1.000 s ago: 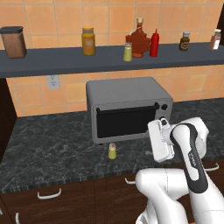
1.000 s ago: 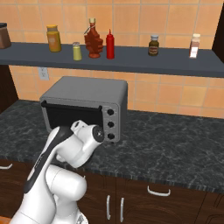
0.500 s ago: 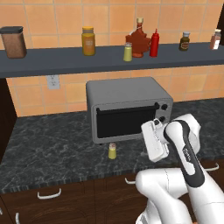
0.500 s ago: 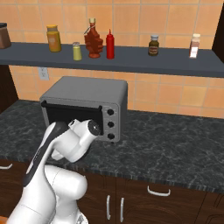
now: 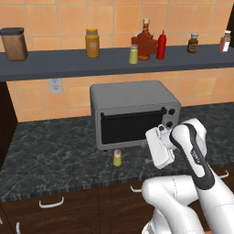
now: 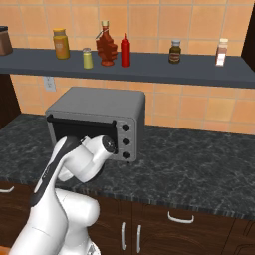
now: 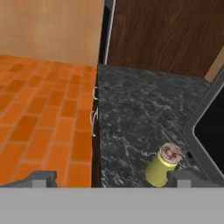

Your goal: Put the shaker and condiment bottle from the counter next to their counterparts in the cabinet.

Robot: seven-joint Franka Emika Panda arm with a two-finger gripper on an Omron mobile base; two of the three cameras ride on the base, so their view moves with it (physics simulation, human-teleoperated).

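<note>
Since the earlier frame we see the hand swing from beside the oven's knobs toward 9 o'clock, across the oven front and nearer the shaker (image 5: pixel 117 158). We find that shaker upright on the counter (image 5: pixel 55 155), just in front of the oven (image 5: pixel 132 112), near its lower left corner, long axis vertical. From the gripper (image 5: pixel 157 147) it lies at about 8 o'clock in the left base view, lower and apart. In the hand view we see the shaker (image 7: pixel 164 166) at roughly 5 o'clock, just inside the right fingertip (image 7: pixel 183 179), its pale cap tipped toward the camera. We judge that the coming reach must carry the hand down and further left. The jaws stand wide apart and empty. On the cabinet (image 5: pixel 68 64) we note the twin shaker (image 5: pixel 133 54), the maple-leaf bottle (image 5: pixel 145 40) and the condiment bottle (image 5: pixel 161 45) close together.
</note>
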